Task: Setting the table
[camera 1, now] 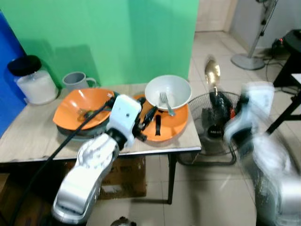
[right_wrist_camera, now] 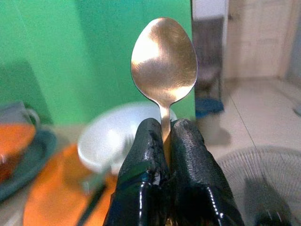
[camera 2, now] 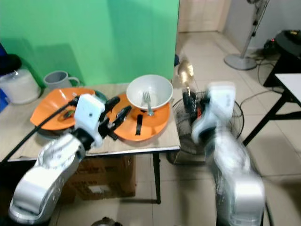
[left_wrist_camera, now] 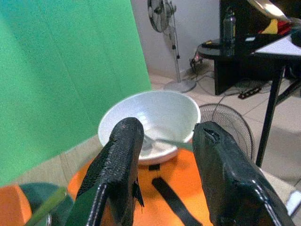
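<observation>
Two hands are at work. Right hand [right_wrist_camera: 162, 141] is clamped on the spoon [right_wrist_camera: 163, 61] handle, bowl upright, moving through the air to the right of the white bowl [camera 1: 168, 92]. Left hand [left_wrist_camera: 164, 141], fingers parted and empty, faces that bowl on the worktop [camera 1: 28, 136].

Even, soft indoor light filled the room, and the mug [camera 1: 75, 80] and jar [camera 1: 34, 80] threw dim shadows on the green backdrop [camera 1: 117, 37]. The right arm [camera 1: 263, 141] was smeared by motion blur in both eye views. In the right wrist view the spoon [right_wrist_camera: 163, 63] carried a bright glare, sharp against an out-of-focus bowl [right_wrist_camera: 113, 136] and worktop.
</observation>
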`<state>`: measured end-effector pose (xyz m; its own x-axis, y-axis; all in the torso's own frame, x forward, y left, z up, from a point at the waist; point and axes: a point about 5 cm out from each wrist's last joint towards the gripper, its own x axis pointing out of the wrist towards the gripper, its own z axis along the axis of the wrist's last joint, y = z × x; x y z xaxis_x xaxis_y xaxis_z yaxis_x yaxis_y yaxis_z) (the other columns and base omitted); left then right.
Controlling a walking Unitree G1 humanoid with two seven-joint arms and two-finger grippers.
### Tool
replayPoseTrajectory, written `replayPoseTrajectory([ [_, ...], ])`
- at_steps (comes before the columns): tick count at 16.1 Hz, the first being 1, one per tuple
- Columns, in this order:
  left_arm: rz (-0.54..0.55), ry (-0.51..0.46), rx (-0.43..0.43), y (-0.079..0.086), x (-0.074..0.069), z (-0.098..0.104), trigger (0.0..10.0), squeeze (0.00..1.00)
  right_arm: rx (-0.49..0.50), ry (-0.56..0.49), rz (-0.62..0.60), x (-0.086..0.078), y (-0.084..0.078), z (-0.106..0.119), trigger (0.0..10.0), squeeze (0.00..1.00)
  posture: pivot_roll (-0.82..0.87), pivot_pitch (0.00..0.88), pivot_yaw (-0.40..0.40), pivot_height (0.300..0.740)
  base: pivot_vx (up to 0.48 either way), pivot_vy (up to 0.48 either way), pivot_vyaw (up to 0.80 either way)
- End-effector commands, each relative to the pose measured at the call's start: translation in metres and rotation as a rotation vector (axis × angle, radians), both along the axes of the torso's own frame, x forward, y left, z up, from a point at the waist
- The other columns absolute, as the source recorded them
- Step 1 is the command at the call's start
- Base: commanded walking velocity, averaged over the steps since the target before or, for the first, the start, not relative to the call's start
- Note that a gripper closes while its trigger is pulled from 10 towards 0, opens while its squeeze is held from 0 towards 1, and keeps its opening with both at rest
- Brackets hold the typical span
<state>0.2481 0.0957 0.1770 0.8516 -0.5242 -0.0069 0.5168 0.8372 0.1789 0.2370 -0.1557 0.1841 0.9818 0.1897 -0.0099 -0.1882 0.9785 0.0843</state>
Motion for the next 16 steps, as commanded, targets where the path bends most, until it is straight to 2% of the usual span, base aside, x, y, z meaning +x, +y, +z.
replayPoseTrajectory([
  [1, 0.024, -0.01, 0.002, 0.003, -0.002, 0.0, 10.0, 0.0, -0.021, -0.042, -0.045, -0.006, -0.002, 0.005, 10.0, 0.0, 0.02, 0.0, 0.058, 0.74, 0.0, 0.0, 0.0],
  [3, 0.088, 0.0, -0.003, 0.01, -0.002, -0.008, 10.0, 0.0, -0.02, -0.034, -0.146, -0.021, -0.013, -0.004, 10.0, 0.0, 0.02, 0.0, 0.062, 0.74, 0.0, 0.0, -0.4],
  [5, 0.122, -0.013, 0.032, 0.014, -0.001, -0.013, 10.0, 0.0, -0.02, -0.007, -0.212, -0.028, -0.016, -0.012, 10.0, 0.0, 0.02, 0.0, 0.061, 0.74, 0.0, 0.0, -0.8],
  [8, 0.138, -0.031, 0.034, 0.016, -0.001, -0.013, 10.0, 0.0, -0.028, 0.011, -0.244, -0.026, -0.015, -0.017, 10.0, 0.0, 0.02, 0.0, 0.06, 0.74, 0.0, 0.0, -0.8],
  [10, 0.143, -0.054, 0.055, 0.017, 0.003, -0.013, 10.0, 0.0, -0.08, 0.014, -0.266, -0.023, -0.016, -0.018, 10.0, 0.0, 0.0, 0.0, 0.075, 0.74, 0.0, 0.0, -0.8],
  [11, 0.147, -0.061, 0.059, 0.017, 0.005, -0.013, 10.0, 0.0, -0.072, 0.022, -0.26, -0.023, -0.016, -0.018, 10.0, 0.0, 0.0, 0.0, 0.077, 0.74, 0.0, 0.0, -0.8],
  [13, 0.152, -0.065, 0.033, 0.017, 0.006, -0.011, 10.0, 0.0, -0.063, 0.018, -0.275, -0.023, -0.017, -0.017, 10.0, 0.0, 0.0, 0.0, 0.077, 0.74, 0.0, 0.0, -0.8],
  [15, 0.193, -0.049, -0.015, 0.018, 0.01, -0.011, 10.0, 0.0, -0.009, 0.035, -0.274, -0.018, -0.012, -0.015, 10.0, 0.0, -0.01, 0.0, 0.082, 0.74, 0.0, 0.0, -0.8],
  [16, 0.199, -0.051, -0.016, 0.018, 0.011, -0.011, 10.0, 0.0, -0.04, 0.024, -0.265, -0.016, -0.011, -0.013, 10.0, 0.0, -0.01, 0.0, 0.075, 0.74, 0.0, 0.0, -0.79],
])
